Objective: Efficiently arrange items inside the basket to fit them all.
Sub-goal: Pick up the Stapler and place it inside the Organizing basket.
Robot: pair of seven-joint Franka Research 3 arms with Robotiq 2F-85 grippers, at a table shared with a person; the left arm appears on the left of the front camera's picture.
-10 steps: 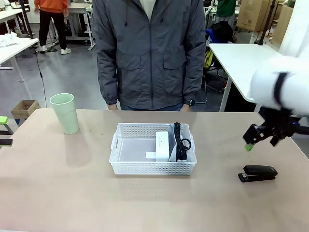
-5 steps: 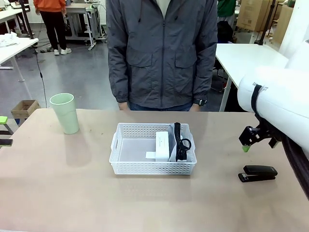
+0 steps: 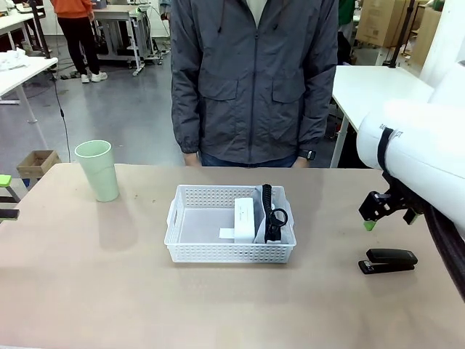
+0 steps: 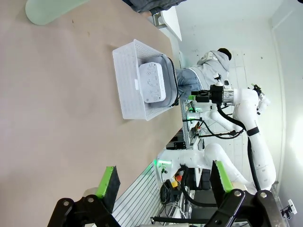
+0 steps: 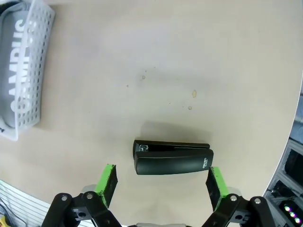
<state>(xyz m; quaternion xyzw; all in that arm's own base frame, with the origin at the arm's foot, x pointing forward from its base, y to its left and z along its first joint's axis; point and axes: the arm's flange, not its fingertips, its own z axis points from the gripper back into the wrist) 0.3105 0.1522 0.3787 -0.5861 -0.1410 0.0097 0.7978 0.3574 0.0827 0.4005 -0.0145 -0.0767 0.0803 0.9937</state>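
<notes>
The white basket (image 3: 229, 251) sits mid-table. A white box (image 3: 245, 218) and the grey pouch (image 3: 285, 217) with its black strap lie in its right half. A pale green cup (image 3: 96, 170) stands upright at the far left. On the table to the right lies the black stapler (image 3: 388, 260). My right gripper (image 3: 381, 212) hovers above and just behind it, open. In the right wrist view the stapler (image 5: 173, 158) lies between the open green pads (image 5: 108, 182), with the basket (image 5: 38, 56) and the "CAMPUS" pouch (image 5: 16, 80) at the left. My left gripper (image 3: 4, 196) stands open at the table's left edge.
A person in a grey jacket (image 3: 254, 80) stands at the far side of the table, hands down. The left wrist view shows the open left gripper (image 4: 165, 179) over bare tabletop, with the basket (image 4: 125, 80), the box (image 4: 152, 82) and the cup (image 4: 52, 9) farther off.
My right arm has swung nearer the camera and its gripper has shifted slightly left and down above the stapler. The person has stepped to the right. The left arm has not moved.
</notes>
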